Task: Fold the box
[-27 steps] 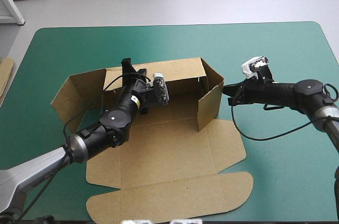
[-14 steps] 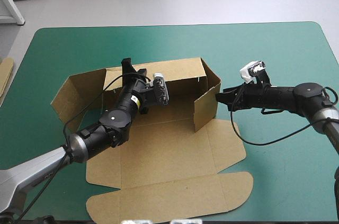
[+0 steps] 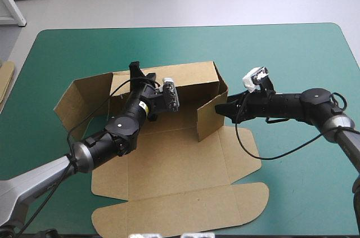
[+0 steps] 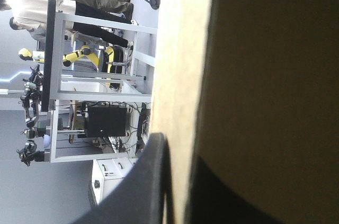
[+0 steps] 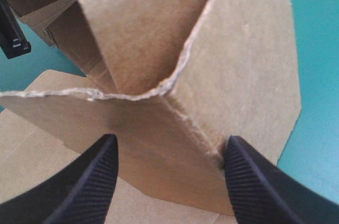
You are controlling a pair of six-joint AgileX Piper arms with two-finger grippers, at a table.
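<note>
The brown box (image 3: 180, 170) lies mid-frame on the teal-green cover (image 3: 292, 46), its base and lid flat toward the lower edge. Its rear wall (image 3: 194, 76) stands upright because the left gripper (image 3: 135, 70), reaching in from the lower left, is clenched on that wall's top edge, the board pinched between its black fingers (image 4: 151, 181). The right gripper (image 3: 220, 107), entering from the right with fingers spread and grasping nothing, presses the outside of the flap (image 3: 207, 121) at the wall's right end, apparently to swing it inward; the left grip likely serves as a brace, so the push turns the flap on its crease instead of sliding the sheet.
</note>
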